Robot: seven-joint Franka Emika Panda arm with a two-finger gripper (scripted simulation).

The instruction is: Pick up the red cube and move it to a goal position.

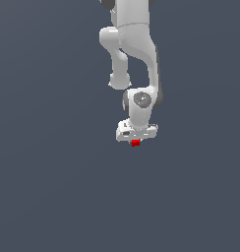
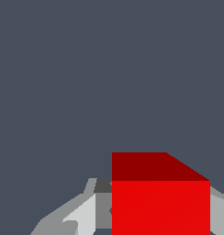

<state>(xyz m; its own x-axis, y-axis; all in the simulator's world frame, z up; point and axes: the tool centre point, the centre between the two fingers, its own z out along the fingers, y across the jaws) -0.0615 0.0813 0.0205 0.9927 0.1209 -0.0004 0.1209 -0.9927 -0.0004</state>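
Note:
The red cube (image 1: 135, 143) is a tiny bright red block directly under the white hand of the arm in the exterior view. In the wrist view the red cube (image 2: 160, 206) looms large between two grey fingers (image 2: 81, 215), one on each side and touching it. My gripper (image 1: 135, 141) points straight down and is shut on the cube. It also shows in the wrist view (image 2: 153, 220). Its fingertips are hidden behind the cube in the exterior view. No goal marker shows in either view.
The white arm (image 1: 134, 44) comes down from the top middle of the exterior view. Around it is only a plain grey-blue surface (image 1: 53, 187), with no other objects, edges or shadows to show height.

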